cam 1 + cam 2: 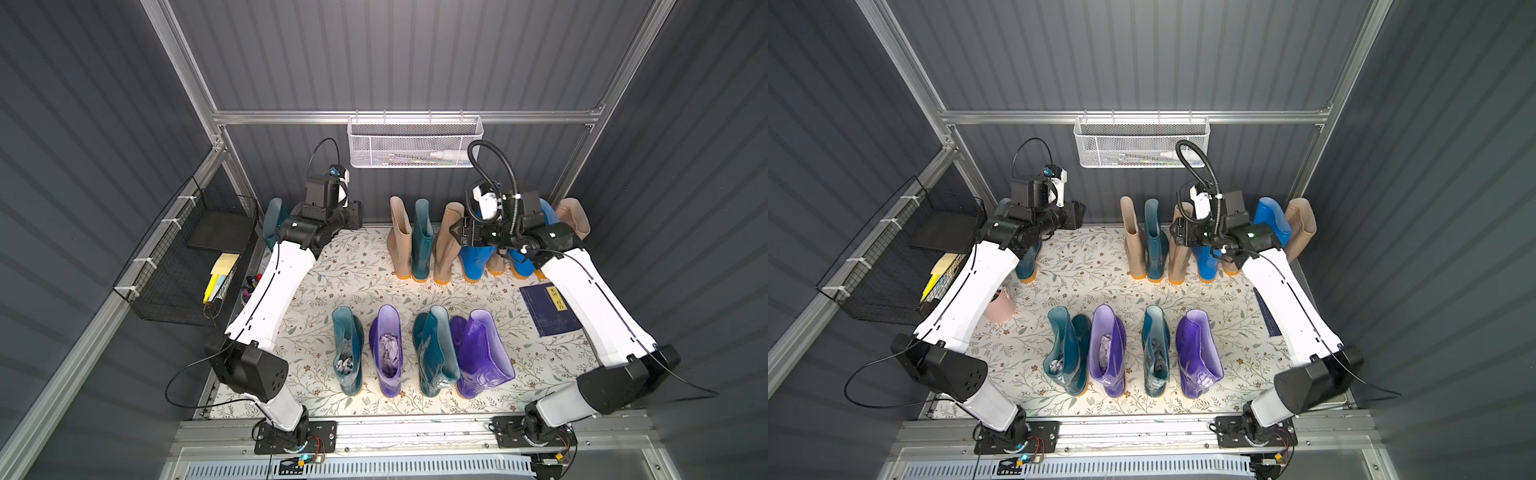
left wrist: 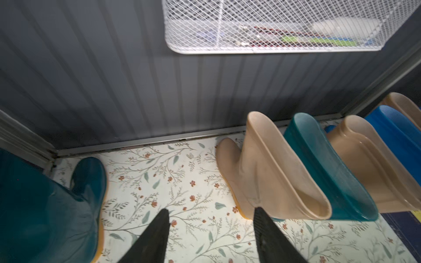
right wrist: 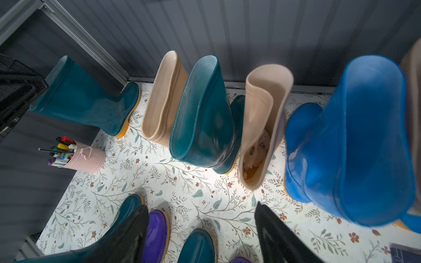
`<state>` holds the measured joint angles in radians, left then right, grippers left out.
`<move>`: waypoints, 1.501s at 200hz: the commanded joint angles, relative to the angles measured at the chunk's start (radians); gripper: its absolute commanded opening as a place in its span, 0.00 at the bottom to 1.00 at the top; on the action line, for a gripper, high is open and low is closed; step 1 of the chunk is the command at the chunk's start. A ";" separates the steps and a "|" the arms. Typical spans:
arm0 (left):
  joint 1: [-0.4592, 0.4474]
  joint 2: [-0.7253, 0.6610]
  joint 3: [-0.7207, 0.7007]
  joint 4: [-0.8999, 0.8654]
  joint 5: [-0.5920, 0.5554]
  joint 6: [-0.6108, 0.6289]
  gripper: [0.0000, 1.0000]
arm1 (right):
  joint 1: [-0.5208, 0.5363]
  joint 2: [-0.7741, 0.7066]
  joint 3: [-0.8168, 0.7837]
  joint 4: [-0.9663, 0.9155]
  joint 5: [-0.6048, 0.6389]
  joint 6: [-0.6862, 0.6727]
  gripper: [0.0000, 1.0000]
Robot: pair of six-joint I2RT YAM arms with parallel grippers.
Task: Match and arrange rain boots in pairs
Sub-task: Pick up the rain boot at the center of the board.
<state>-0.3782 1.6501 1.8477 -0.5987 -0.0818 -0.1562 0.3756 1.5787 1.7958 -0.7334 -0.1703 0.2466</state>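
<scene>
Standing on the floral bench (image 1: 357,291), the rain boots (image 1: 422,245) form a back row of beige, teal and blue against the wall (image 1: 291,174), a lone teal boot (image 1: 270,220) at far left, and a front row alternating teal and purple. The left fingers (image 2: 156,239) and right fingers (image 3: 275,232) both gape empty near the back row.

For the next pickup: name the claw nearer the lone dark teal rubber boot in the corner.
Left. Left claw hangs beside the lone dark teal rubber boot; right claw sits by the bright blue rubber boot.

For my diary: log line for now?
left gripper: open | right gripper: open | tall glossy rubber rain boots: back row unmatched
</scene>
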 commanded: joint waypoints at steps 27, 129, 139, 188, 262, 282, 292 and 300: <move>-0.054 -0.011 -0.071 -0.017 -0.007 -0.094 0.58 | 0.044 0.193 0.238 -0.083 0.070 -0.010 0.76; -0.082 -0.058 -0.160 -0.043 0.014 -0.122 0.59 | 0.098 0.527 0.590 -0.173 0.125 -0.002 0.75; -0.083 -0.058 -0.166 -0.041 0.024 -0.127 0.58 | 0.100 0.540 0.597 -0.174 0.130 0.000 0.74; -0.087 -0.059 -0.174 -0.048 0.043 -0.137 0.59 | 0.100 0.602 0.634 -0.169 0.143 0.008 0.67; -0.088 -0.097 -0.203 -0.069 0.033 -0.134 0.60 | 0.100 0.671 0.710 -0.197 0.132 0.011 0.12; -0.088 -0.102 -0.203 -0.067 0.035 -0.131 0.60 | 0.098 0.656 0.716 -0.195 0.130 0.002 0.02; -0.088 -0.105 -0.204 -0.068 0.034 -0.122 0.60 | 0.096 0.645 0.721 -0.195 0.136 -0.002 0.00; -0.088 -0.107 -0.203 -0.073 0.025 -0.112 0.60 | 0.097 0.633 0.726 -0.190 0.141 -0.007 0.00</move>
<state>-0.4622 1.5723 1.6527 -0.6514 -0.0513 -0.2783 0.4721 2.2490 2.4832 -0.9138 -0.0387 0.2508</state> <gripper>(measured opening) 0.601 0.073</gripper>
